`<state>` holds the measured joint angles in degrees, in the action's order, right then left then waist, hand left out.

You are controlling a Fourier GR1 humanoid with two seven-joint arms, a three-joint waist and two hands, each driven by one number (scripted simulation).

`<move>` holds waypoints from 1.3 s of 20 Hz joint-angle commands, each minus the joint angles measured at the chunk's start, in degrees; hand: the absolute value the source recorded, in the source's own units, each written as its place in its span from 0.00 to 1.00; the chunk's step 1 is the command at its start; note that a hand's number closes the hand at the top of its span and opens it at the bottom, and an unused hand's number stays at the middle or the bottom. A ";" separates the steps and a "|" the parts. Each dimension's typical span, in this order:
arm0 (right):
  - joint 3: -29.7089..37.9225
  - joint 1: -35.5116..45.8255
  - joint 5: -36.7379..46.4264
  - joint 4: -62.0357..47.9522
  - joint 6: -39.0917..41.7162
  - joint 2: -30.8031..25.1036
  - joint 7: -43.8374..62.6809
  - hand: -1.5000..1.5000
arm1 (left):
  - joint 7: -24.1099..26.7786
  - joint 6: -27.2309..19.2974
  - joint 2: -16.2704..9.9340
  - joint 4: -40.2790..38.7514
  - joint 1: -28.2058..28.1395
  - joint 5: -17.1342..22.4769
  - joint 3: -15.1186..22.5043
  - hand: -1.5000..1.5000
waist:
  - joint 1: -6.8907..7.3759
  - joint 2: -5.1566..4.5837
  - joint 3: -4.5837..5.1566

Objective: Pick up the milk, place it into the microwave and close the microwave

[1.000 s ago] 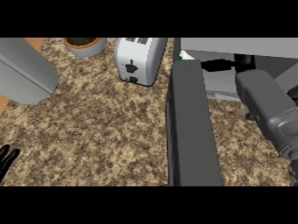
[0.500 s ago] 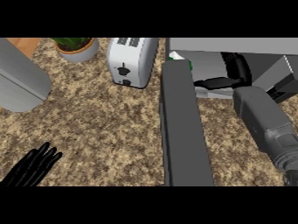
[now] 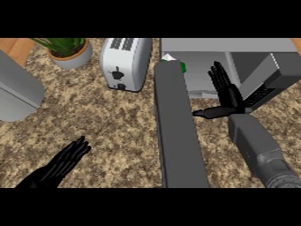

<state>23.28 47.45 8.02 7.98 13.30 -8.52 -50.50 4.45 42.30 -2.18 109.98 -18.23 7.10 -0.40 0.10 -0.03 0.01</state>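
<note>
Head view shows the milk (image 3: 173, 64) already inside the microwave (image 3: 244, 53), peeking past its open door (image 3: 178, 132), so the right hand (image 3: 226, 95), fingers straight and empty, should draw back out, and the left hand (image 3: 58, 165), flat-fingered, holding nothing, over the bench (image 3: 107, 128), should push that door shut.

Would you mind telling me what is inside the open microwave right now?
Inside the microwave, only the milk's white and green top shows, at the left of the cavity. The open door covers the rest of it; the right hand is open at the opening.
</note>
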 commanded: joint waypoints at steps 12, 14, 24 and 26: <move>-5.90 -26.45 0.65 15.53 1.95 -1.71 -3.54 0.00 | 6.19 -6.37 0.54 -15.86 11.02 -12.31 4.35 1.00 | -3.47 0.90 0.28; -6.14 -30.62 -0.48 19.40 4.95 -2.60 -4.14 0.00 | 6.19 -9.55 2.16 -16.46 13.68 -16.88 7.76 1.00 | -3.28 0.80 0.24; -6.52 -50.02 -8.72 43.77 13.43 -6.74 -0.63 0.00 | 12.87 -18.40 2.18 -30.76 21.19 -22.39 18.00 1.00 | -3.12 0.41 0.27; -6.72 -53.48 -10.64 45.44 17.19 -8.09 -1.12 0.00 | 14.32 -24.51 2.18 -32.71 23.36 -23.28 22.49 1.00 | -2.79 0.24 0.19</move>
<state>16.61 0.04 0.59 47.42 20.81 -14.50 -48.76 15.75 24.74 -0.03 82.05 2.59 -14.70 16.30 -2.91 0.40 0.24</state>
